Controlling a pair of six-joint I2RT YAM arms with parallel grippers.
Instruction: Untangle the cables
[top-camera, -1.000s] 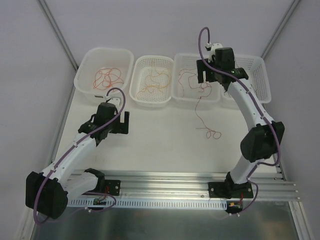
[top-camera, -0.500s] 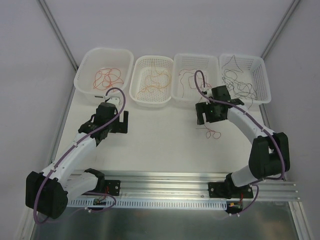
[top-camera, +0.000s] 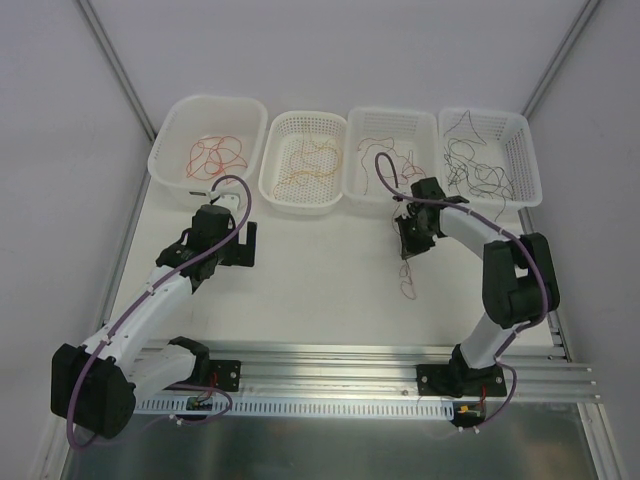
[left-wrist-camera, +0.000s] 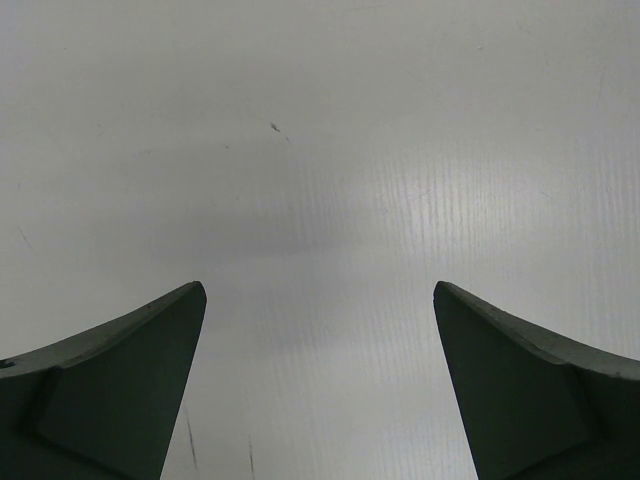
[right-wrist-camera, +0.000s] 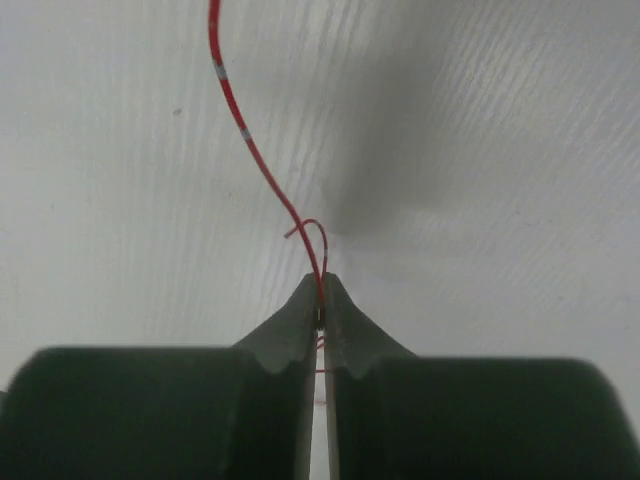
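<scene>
A thin red cable (right-wrist-camera: 245, 140) lies on the white table, and my right gripper (right-wrist-camera: 320, 285) is shut on it, the strand pinched between the fingertips with a small loop just ahead of them. In the top view the right gripper (top-camera: 409, 248) points down at the table in front of the third basket, and the rest of that cable (top-camera: 407, 287) squiggles toward the near edge. Red cables (top-camera: 215, 153), orange cables (top-camera: 308, 158), dark red-brown cables (top-camera: 385, 152) and black cables (top-camera: 478, 165) lie in the baskets. My left gripper (top-camera: 248, 243) hovers open over bare table (left-wrist-camera: 320, 200), holding nothing.
Four white baskets stand in a row at the back: a solid one (top-camera: 215, 99) on the left, then a perforated one, a solid one and another perforated one. An aluminium rail (top-camera: 330, 362) carrying the arm bases runs along the near edge.
My right arm swung from above the third basket down to the table in front of it. Its gripper went from open to shut on the red cable. The left arm has not moved.
</scene>
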